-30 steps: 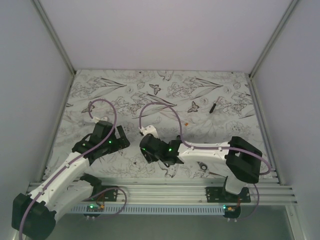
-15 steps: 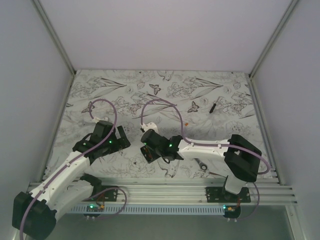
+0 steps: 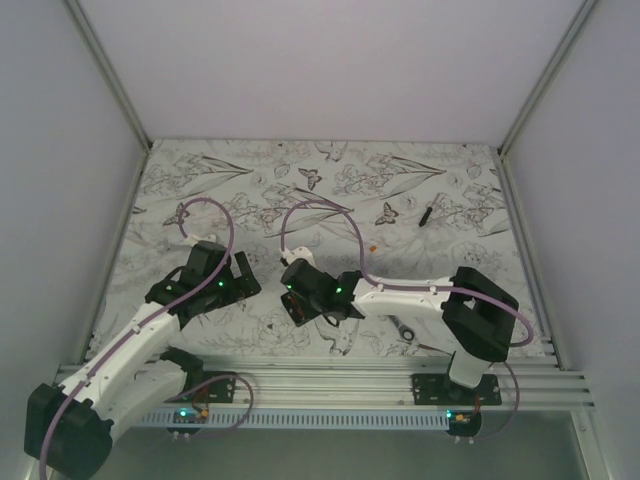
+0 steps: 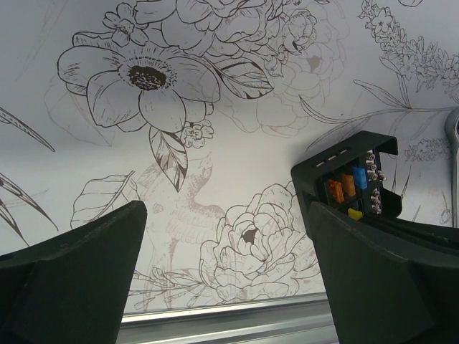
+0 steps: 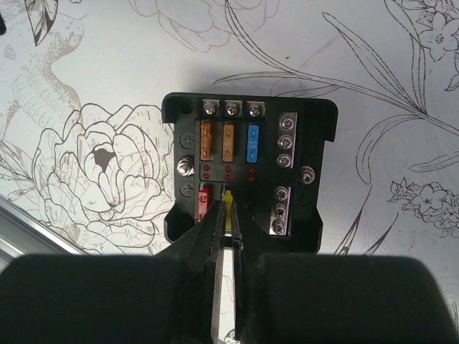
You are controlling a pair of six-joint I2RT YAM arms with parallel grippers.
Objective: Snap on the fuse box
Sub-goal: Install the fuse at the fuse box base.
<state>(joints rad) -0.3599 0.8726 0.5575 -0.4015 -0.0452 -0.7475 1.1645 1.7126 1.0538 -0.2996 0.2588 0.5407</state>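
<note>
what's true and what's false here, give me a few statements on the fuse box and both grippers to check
1. The left gripper is open and empty. True.
2. A lid covers the fuse box. False: it is open, with its fuses showing.
3. The right gripper is closed on the yellow fuse. True.
4. The fuse box holds three blue fuses. False: there is one blue fuse, beside two orange fuses.

Bright, even, diffuse light; shadows are faint. The black gripper fingers (image 4: 72,279) blur in both wrist views; the flower-printed white sheet (image 4: 237,165) is sharp.
</note>
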